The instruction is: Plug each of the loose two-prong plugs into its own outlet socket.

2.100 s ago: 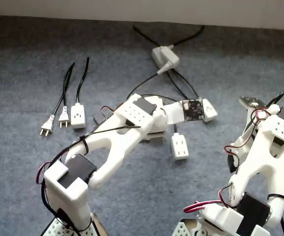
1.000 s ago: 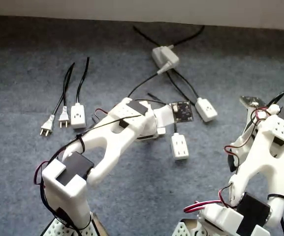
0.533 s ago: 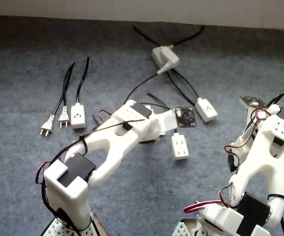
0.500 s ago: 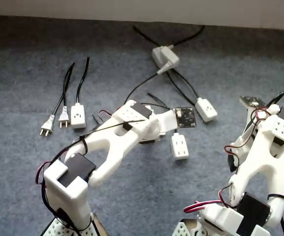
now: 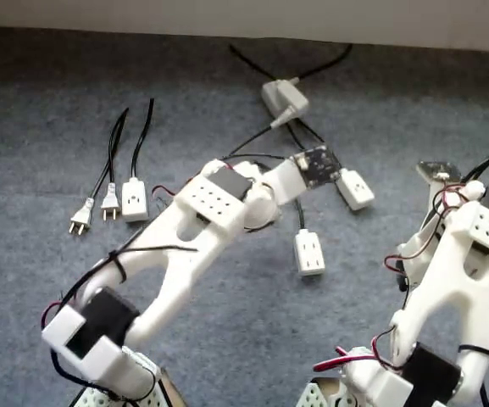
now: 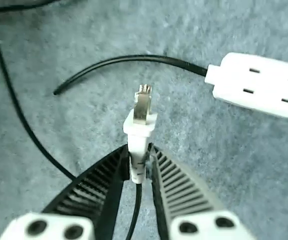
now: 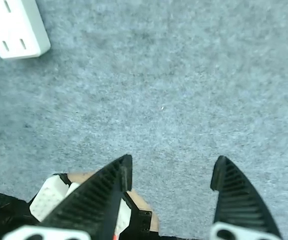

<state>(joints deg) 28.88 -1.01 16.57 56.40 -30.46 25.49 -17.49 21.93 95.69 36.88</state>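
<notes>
Left wrist view: my left hand (image 6: 139,154) pinches the plug (image 6: 141,122) by its body, prongs free to meet the outlet socket (image 6: 256,90) nearby; right hand (image 7: 173,164) gapes empty.

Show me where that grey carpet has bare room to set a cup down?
Widest bare carpet lies between the left arm and right arm, on the arms' side of the outlet socket. Also bare: the far right corner, beyond the other socket. Crowded: the middle, where black cords cross near the adapter, and around the loose plugs.
</notes>
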